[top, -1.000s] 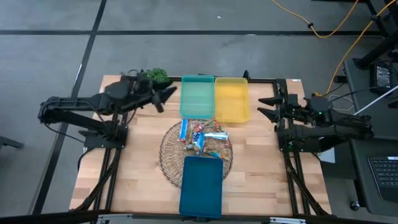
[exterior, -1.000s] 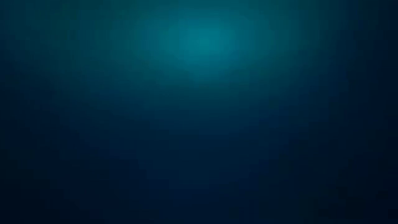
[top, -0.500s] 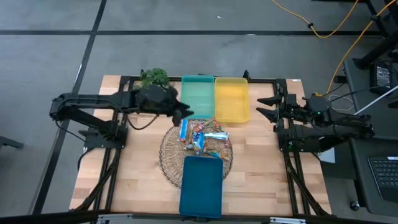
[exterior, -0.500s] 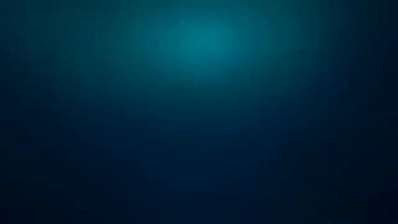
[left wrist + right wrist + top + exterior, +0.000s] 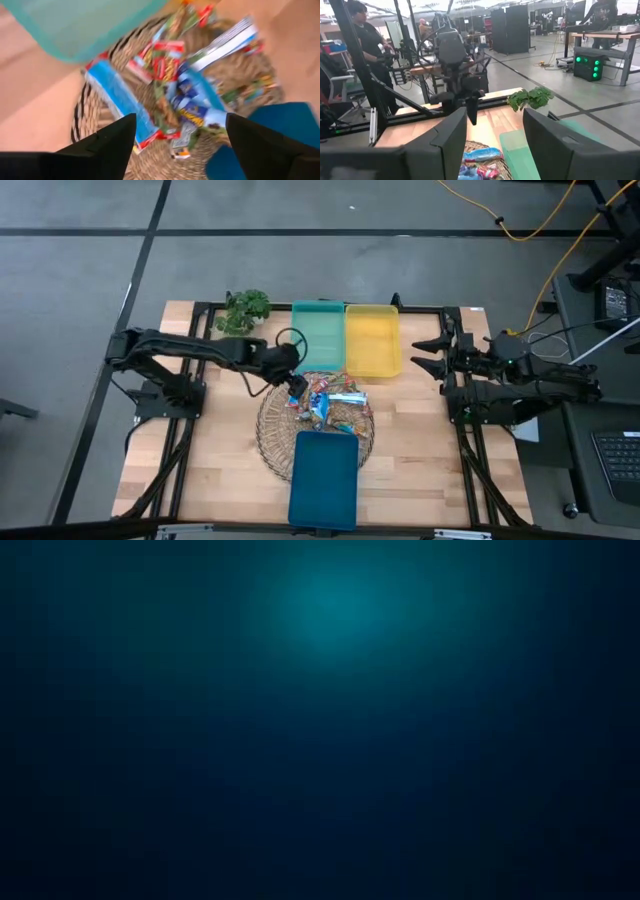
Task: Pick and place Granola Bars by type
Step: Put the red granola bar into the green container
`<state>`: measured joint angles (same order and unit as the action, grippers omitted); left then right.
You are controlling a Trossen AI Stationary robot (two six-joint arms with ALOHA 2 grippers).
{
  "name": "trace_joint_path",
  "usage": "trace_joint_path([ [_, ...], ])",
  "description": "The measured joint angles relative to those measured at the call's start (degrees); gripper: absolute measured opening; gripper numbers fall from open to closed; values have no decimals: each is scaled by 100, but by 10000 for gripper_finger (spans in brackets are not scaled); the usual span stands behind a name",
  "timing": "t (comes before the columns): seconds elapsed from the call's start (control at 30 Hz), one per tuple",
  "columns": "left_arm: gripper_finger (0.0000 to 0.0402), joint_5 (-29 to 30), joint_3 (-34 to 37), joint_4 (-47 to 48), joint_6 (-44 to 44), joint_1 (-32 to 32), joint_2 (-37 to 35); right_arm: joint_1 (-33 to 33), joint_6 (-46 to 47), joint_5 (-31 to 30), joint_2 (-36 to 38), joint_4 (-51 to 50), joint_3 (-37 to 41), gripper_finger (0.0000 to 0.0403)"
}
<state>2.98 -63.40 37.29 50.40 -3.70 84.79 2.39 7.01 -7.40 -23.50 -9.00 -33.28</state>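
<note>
Shiny wrapped Granola Bars point(image 5: 322, 397) in blue, red and silvery white lie heaped in the round wicker basket point(image 5: 270, 432) at the middle of the pale wooden table point(image 5: 225, 460), and my left gripper point(image 5: 297, 384) hangs just above the basket's rim at about its ten o'clock. My left arm reaches in from nine o'clock, stretched nearly straight and low across the boards, the wrist bent down toward the pile. Through my left wrist camera my two dark fingers point(image 5: 107, 142) stand wide apart and grasp nothing, with a long blue bar point(image 5: 120, 102) and the red and dark blue ones between them below. At twelve o'clock from the basket sit the green rectangular tray point(image 5: 317, 330) and, touching it, the yellow rectangular tray point(image 5: 372, 340); the dark blue rectangular tray point(image 5: 323, 480) overlaps the basket at six o'clock. A small green leafy plant point(image 5: 243, 308) stands at eleven o'clock. My right gripper point(image 5: 420, 355) waits at three o'clock, well apart from the basket, its fingers parted and empty, pointing toward the yellow tray. Beyond the table a person point(image 5: 367, 40) in dark clothes stands in the room.
</note>
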Motion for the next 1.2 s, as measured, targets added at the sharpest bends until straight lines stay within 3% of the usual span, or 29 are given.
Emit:
trace_joint_path([
  [0.43, 302, 48, 2, 165, 111, -26, 1323, 0, 1, 11, 1, -24, 0, 196],
  [0.9, 300, 191, 6, 34, -62, -91, 1880, 0, -31, 156, 1, -26, 0, 196],
  [1.2, 244, 147, 4, -33, -261, -168, 1936, 0, -129, 153, 1, -28, 0, 196],
])
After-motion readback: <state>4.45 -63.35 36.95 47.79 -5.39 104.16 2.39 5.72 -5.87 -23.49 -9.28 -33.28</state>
